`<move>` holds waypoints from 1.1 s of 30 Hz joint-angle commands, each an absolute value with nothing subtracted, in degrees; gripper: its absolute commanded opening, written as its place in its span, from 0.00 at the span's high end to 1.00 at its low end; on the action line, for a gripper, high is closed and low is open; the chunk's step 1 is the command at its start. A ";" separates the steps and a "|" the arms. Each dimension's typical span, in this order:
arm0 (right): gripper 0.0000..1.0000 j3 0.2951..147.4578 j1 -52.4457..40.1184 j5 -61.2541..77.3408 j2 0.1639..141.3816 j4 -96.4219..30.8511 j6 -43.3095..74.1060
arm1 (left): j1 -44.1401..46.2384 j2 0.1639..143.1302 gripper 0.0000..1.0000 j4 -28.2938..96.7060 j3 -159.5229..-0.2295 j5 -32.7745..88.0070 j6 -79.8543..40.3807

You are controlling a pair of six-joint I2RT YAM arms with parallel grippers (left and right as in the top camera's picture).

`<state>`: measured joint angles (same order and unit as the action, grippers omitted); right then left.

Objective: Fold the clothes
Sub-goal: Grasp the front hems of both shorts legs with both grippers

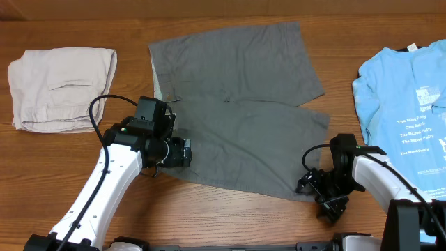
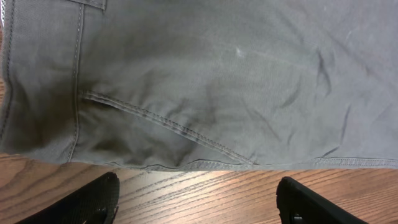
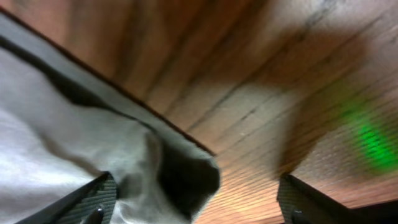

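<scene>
Left hand [image 1: 185, 153] and right hand [image 1: 313, 188] both have fingers apart, clamping nothing. On the wooden worktop [image 1: 230, 226], the dark-grey shorts [image 1: 237, 104] lie spread flat mid-table. The left hand is at their near-left edge and the right at their near-right corner. A light-blue T-shirt [image 1: 404, 104] lies far right, a folded beige garment [image 1: 63, 87] far left.

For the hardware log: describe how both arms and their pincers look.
The left arm and right arm have smooth white shells with black joints and wrist housings. A thin black cable loops off each wrist. The left pincer and right pincer each have two blunt matte-black fingers. No markings are visible.
</scene>
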<state>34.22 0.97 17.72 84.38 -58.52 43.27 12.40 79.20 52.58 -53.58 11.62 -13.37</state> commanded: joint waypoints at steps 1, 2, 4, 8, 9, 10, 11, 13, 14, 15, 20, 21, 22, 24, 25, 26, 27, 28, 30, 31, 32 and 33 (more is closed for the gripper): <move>0.17 33.69 0.69 17.47 83.70 -58.15 43.29 | 12.78 79.40 0.16 52.64 -52.86 12.12 -13.32; 0.22 33.69 0.69 17.47 83.70 -57.95 43.29 | 12.78 79.40 0.17 52.66 -52.86 12.12 -13.32; 0.41 33.69 0.69 17.47 83.70 -57.71 43.27 | 12.78 79.40 0.20 52.82 -52.86 12.12 -13.32; 0.71 33.69 0.69 17.47 83.70 -57.69 43.07 | 12.78 79.40 0.21 53.12 -52.86 12.10 -13.32; 0.75 33.69 0.69 17.47 83.70 -57.71 43.07 | 12.78 79.40 0.24 53.12 -52.86 12.10 -13.32; 0.78 33.69 0.69 17.45 83.70 -57.71 43.07 | 12.78 79.40 0.26 53.12 -52.86 12.10 -13.32; 0.82 33.69 0.69 17.45 83.70 -57.71 43.07 | 12.78 79.40 0.29 53.12 -52.86 12.10 -13.32; 0.88 33.69 0.69 17.43 83.70 -57.67 43.07 | 12.78 79.40 0.32 53.10 -52.86 12.10 -13.32; 0.88 33.69 0.69 17.43 83.70 -57.65 43.07 | 12.78 79.40 0.31 53.10 -52.86 12.10 -13.32; 0.88 33.69 0.69 17.41 83.70 -57.63 43.07 | 12.78 79.40 0.30 53.12 -52.86 12.12 -13.32; 0.92 33.69 0.69 16.56 83.70 -57.12 43.07 | 12.78 79.40 0.00 53.12 -52.86 14.98 -11.84; 0.93 33.69 0.69 16.56 83.70 -57.08 43.07 | 12.78 79.40 0.00 53.12 -52.86 15.86 -11.25; 0.96 33.69 0.69 16.56 83.70 -57.01 43.07 | 12.78 79.40 0.00 53.15 -52.86 16.58 -11.09; 0.96 33.69 0.69 16.56 83.70 -56.86 43.07 | 12.78 79.40 0.00 53.17 -52.86 16.58 -11.16; 0.96 33.69 0.69 16.53 83.70 -56.84 43.07 | 12.78 79.40 0.00 53.30 -52.86 16.56 -11.18; 0.96 33.69 0.69 16.56 83.70 -56.84 43.09 | 12.78 79.40 0.00 53.58 -52.86 16.47 -11.49; 0.96 33.69 0.69 16.56 83.70 -56.84 43.07 | 12.78 79.40 0.00 54.00 -52.84 16.08 -12.43; 0.96 33.69 0.69 16.56 83.70 -56.86 43.07 | 12.78 79.40 0.03 54.50 -52.80 15.57 -13.76; 0.96 33.69 0.69 16.56 83.70 -56.84 43.07 | 12.75 79.40 0.07 55.55 -52.51 12.67 -17.80; 0.96 33.69 0.69 16.53 83.70 -56.84 43.09 | 12.75 79.40 0.11 55.92 -52.27 10.37 -20.36; 0.96 33.69 0.69 16.53 83.70 -56.82 43.07 | 12.78 79.40 0.13 56.07 -52.01 8.71 -22.68; 0.96 33.69 0.69 16.53 83.70 -56.82 43.07 | 12.75 79.40 0.16 56.05 -51.66 7.53 -25.23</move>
<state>34.11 0.97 19.18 84.16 -57.23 43.03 12.40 79.20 55.70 -53.23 12.97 -16.82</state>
